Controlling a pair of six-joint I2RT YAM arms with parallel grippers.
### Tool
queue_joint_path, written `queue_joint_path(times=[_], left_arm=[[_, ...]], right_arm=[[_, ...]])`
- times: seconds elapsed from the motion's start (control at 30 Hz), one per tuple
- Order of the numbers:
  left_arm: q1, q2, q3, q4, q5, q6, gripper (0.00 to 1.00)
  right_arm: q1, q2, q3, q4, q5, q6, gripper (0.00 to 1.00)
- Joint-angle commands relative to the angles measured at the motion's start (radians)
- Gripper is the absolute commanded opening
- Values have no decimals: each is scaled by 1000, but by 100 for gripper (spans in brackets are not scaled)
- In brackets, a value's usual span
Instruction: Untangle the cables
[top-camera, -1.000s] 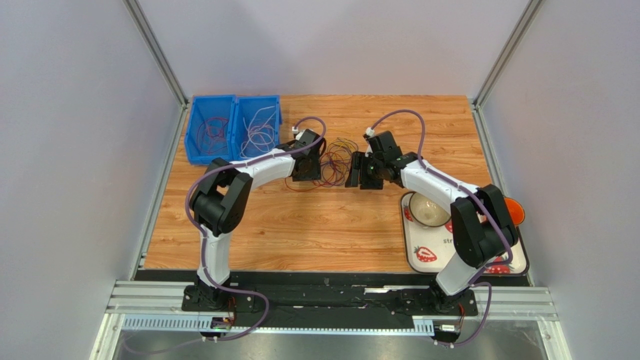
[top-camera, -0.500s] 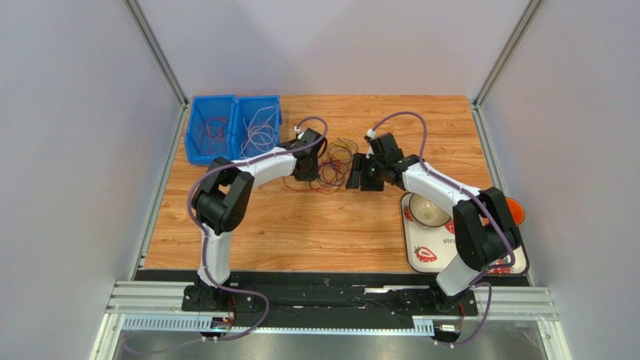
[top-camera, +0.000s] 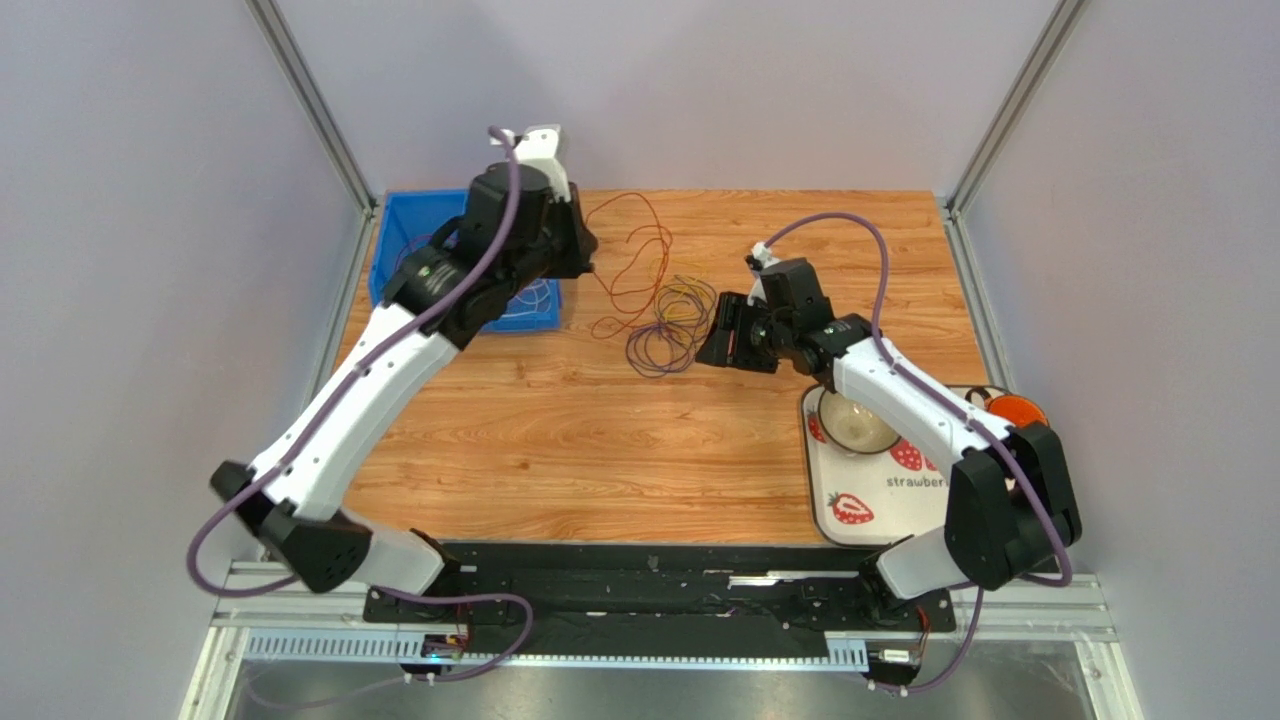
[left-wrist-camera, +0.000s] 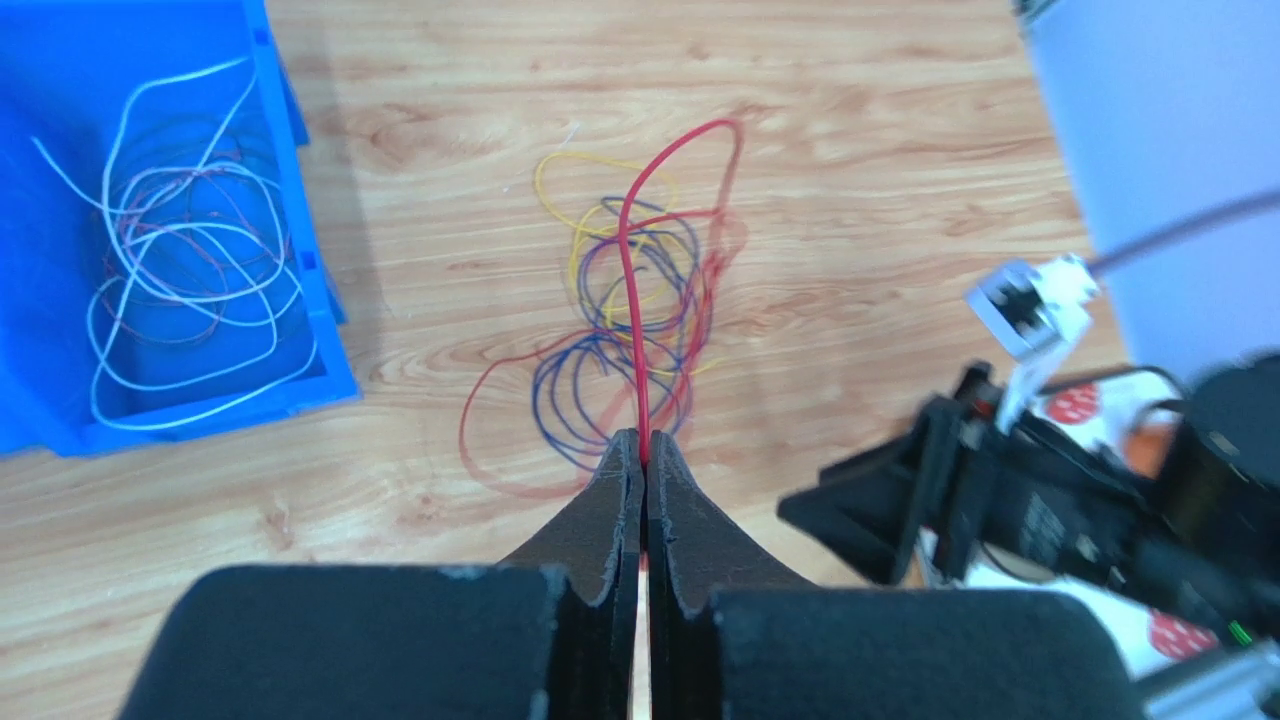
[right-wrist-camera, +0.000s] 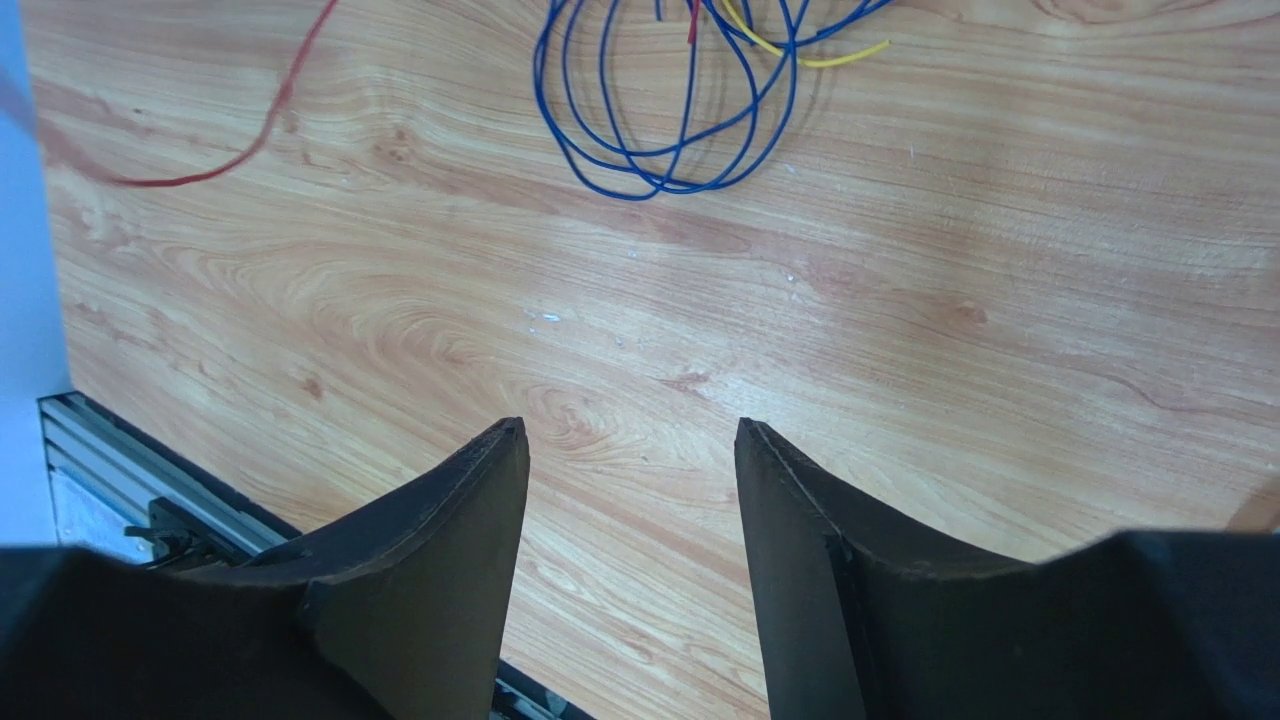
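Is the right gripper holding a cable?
No, the right gripper is open above the table, and the blue cable lies beyond its fingertips, untouched.

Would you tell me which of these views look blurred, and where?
Left wrist: the right arm at the frame edge is soft, the red cable crisp only near the fingertips. Right wrist: table grain sharp, faint sheen. Top external: the left arm is blurred, the table sharp.

On the white tray (top-camera: 860, 474) at my right side I can read one printed word, "strawber". Its last letters are covered. No other text is readable.
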Motion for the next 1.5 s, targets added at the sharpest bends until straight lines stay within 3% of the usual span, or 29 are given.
queue_joint_path(times=[0.0,0.03,0.07,0.13,0.23,0.43,0.57,0.83,1.0,1.17,1.47], left_arm=[[-12,-104,-144,-126,61,-11,0],[-13,-123,-177,-126,69,-17,6],[-15,-138,-214,-126,72,-23,19],[-20,-179,-321,-118,71,-37,61],[-18,-210,-422,-118,68,-49,74],[-44,-218,-505,-85,91,-46,73],[-133,-186,-530,-16,105,1,70],[-259,4,-525,35,8,5,70],[-270,55,-536,-22,-155,-357,66],[-276,21,-697,153,-147,-699,68],[-276,60,-737,192,-164,-945,66]], right_arm=[[-3,-80,-32,-6,4,19,57],[-3,-87,-39,-8,4,24,57],[-2,-104,-49,-9,4,25,57],[-3,-117,-59,-12,1,27,57],[-3,-137,-72,-14,-5,32,58],[-2,-163,-92,-18,-2,36,58],[-2,-166,-100,-22,4,35,58],[-5,-202,-109,-66,55,4,58],[-3,-215,-132,-71,60,2,58],[-3,-219,-146,-65,49,6,58],[-4,-256,-180,-61,47,1,58]])
